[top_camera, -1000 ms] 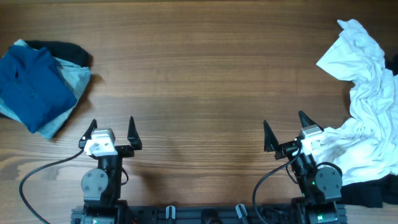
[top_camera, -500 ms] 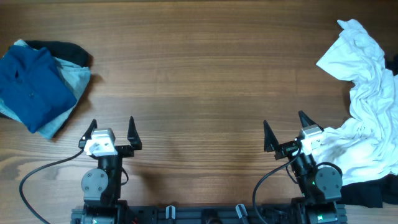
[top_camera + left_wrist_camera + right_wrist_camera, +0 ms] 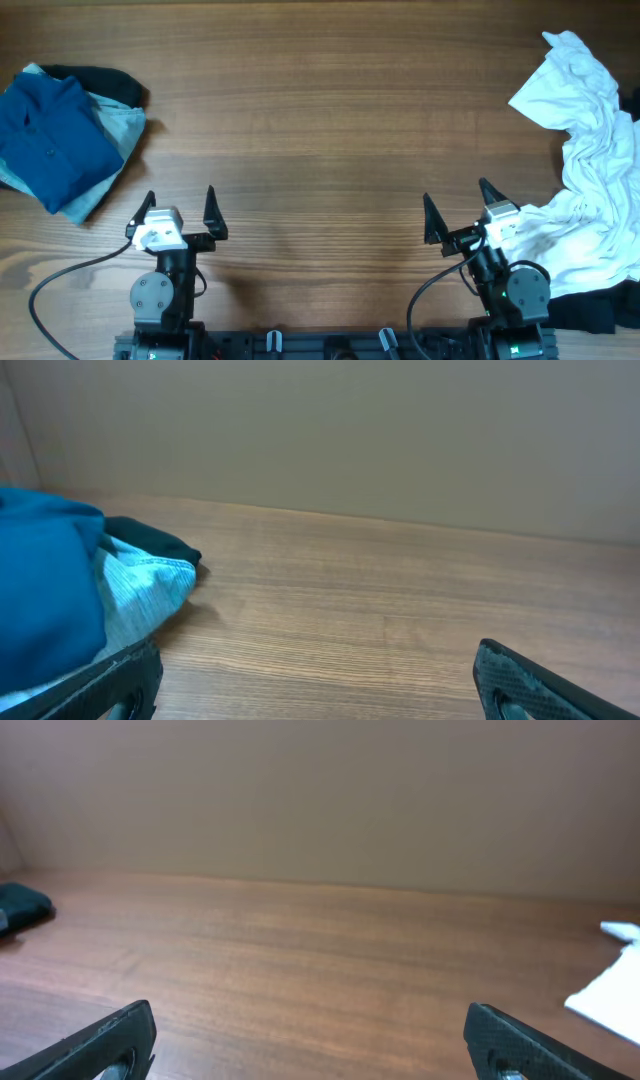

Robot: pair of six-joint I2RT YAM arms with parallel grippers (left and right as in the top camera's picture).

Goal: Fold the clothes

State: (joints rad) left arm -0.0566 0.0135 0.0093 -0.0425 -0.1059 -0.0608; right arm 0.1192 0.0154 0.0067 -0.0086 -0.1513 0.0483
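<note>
Wooden table (image 3: 320, 120), beige wall (image 3: 320, 790), crumpled clothes (image 3: 590, 190)

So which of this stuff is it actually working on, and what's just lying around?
Job:
- crumpled white T-shirt
- black garment under its near edge
- stacked blue clothes, seemingly folded already

Just there:
- black cable
- wooden table

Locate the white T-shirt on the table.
In the overhead view, the white T-shirt lies crumpled along the right edge of the table, just right of the right hand, with a black garment at its near end.
</note>
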